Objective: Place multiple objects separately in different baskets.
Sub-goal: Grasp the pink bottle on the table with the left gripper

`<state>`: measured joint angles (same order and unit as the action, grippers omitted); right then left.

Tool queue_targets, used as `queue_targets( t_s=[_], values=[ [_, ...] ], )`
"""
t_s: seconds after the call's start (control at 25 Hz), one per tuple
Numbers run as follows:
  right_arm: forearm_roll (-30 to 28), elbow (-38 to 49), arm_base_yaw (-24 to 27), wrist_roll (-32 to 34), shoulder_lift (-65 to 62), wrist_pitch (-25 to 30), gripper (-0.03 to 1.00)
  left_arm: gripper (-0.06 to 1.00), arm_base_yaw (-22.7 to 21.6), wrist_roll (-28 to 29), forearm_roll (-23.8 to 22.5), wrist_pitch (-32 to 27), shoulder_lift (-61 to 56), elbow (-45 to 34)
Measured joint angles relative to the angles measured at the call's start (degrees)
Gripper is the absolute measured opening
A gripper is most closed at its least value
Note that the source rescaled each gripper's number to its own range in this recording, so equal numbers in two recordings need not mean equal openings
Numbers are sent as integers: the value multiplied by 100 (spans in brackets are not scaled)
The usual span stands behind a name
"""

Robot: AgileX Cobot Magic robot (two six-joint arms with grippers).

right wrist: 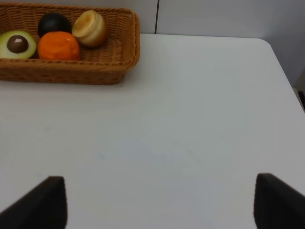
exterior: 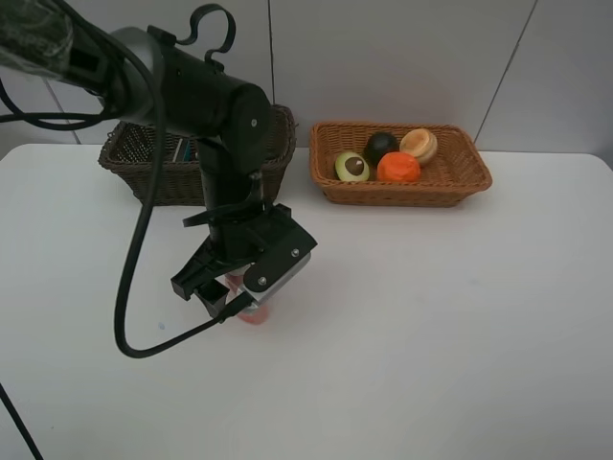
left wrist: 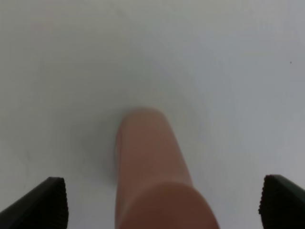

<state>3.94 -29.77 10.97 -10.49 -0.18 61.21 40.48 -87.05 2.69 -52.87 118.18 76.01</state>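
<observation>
The pink bottle (left wrist: 151, 176) sits on the white table between the wide-apart fingers of my left gripper (left wrist: 162, 205); the fingers do not touch it and its white cap does not show. In the high view the left gripper (exterior: 228, 299) reaches down over the bottle (exterior: 254, 314). The light orange-tan basket (exterior: 469, 177) holds the halved avocado (exterior: 351, 167), mangosteen (exterior: 381, 146), tan round fruit (exterior: 419, 144) and orange (exterior: 398, 168). My right gripper (right wrist: 159, 202) is open and empty over bare table, with that basket (right wrist: 129, 52) beyond it.
The dark brown basket (exterior: 144, 177) stands at the back left, partly behind the left arm; its contents are mostly hidden. A black cable (exterior: 129, 287) loops from the left arm over the table. The table's right edge (right wrist: 286, 86) shows in the right wrist view.
</observation>
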Motion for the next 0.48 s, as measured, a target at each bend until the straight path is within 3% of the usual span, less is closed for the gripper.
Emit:
queue_targets(
  t_s=[0.08, 0.16, 0.24, 0.28, 0.48],
  values=[
    [0, 0, 0, 0, 0, 0, 99, 89, 0, 0, 0, 17, 0, 0],
    [0, 0, 0, 0, 0, 0, 99, 57, 0, 0, 0, 24, 0, 0],
    [0, 0, 0, 0, 0, 0, 99, 13, 0, 0, 0, 30, 0, 0],
    [0, 0, 0, 0, 0, 0, 99, 0, 0, -6, 0, 58, 0, 7],
    [0, 0, 0, 0, 0, 0, 99, 2, 0, -16, 0, 43, 0, 7]
  ],
)
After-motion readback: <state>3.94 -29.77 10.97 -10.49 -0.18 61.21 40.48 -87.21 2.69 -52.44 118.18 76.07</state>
